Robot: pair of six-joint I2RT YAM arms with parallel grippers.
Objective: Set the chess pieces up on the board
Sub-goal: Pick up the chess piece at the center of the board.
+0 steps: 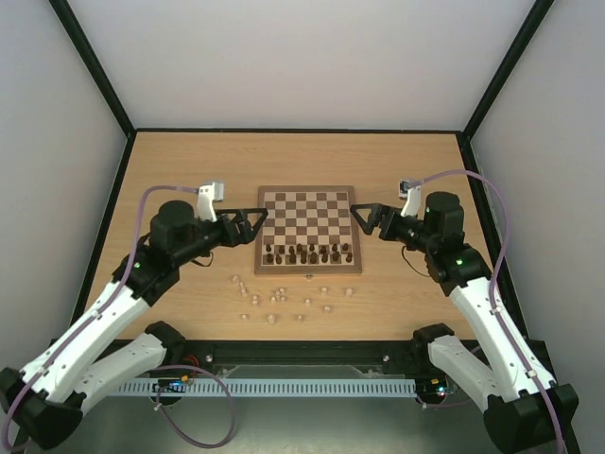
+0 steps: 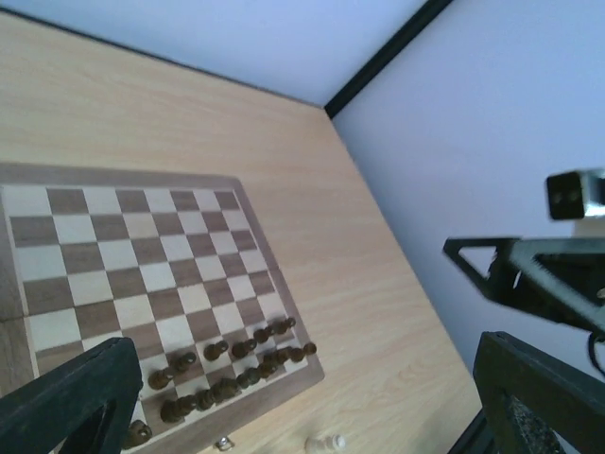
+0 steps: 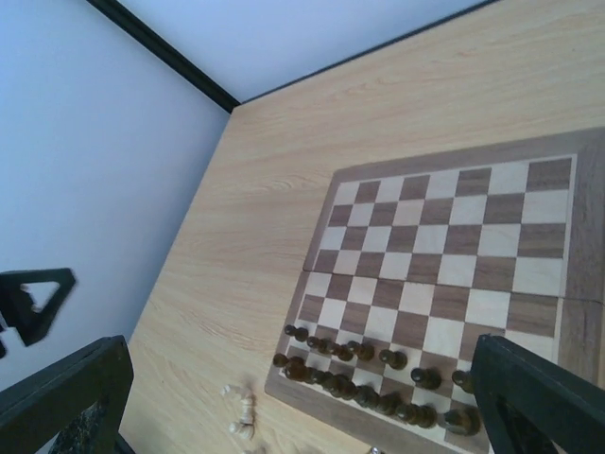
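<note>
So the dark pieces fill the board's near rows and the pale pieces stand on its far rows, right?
Not quite. The dark pieces do fill the near rows of the board, but the pale pieces lie scattered on the table in front of it; the top view shows this.

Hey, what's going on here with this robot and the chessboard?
It's a chess setup, and nothing is being handled yet. The left gripper and right gripper are open and empty, one at each side of the board. The dark pieces stand in two rows on its near side. The pale pieces lie scattered on the table in front, none placed.
</note>
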